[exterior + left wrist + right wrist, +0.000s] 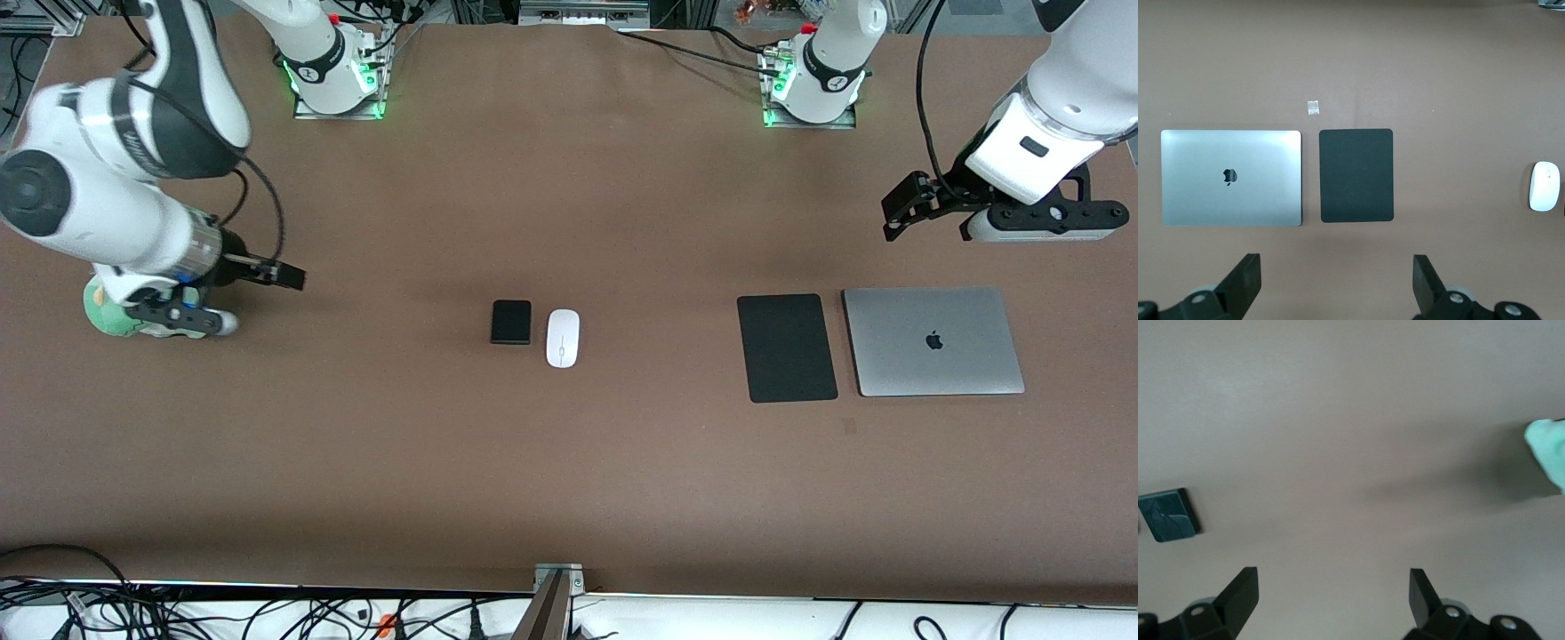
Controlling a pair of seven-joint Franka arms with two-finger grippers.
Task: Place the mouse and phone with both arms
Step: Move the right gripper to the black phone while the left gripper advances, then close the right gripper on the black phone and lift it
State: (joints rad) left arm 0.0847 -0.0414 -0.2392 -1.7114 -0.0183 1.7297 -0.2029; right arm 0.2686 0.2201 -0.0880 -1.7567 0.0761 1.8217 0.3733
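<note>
The white mouse point(562, 338) and the small black phone point(511, 321) lie side by side at the table's middle, the phone toward the right arm's end. The mouse also shows in the left wrist view point(1544, 186), and the phone in the right wrist view point(1168, 514). My left gripper point(898, 216) is open and empty over bare table at the left arm's end, close to the laptop; its jaws stand wide apart in its own view point(1337, 280). My right gripper point(286, 276) is open and empty over bare table at the right arm's end, also seen in its own view point(1333, 597).
A large flat black pad point(787, 348) and a closed silver laptop point(933, 340) lie side by side toward the left arm's end; both show in the left wrist view, pad point(1357, 175) and laptop point(1231, 177). A green plush toy point(111, 307) sits under the right arm.
</note>
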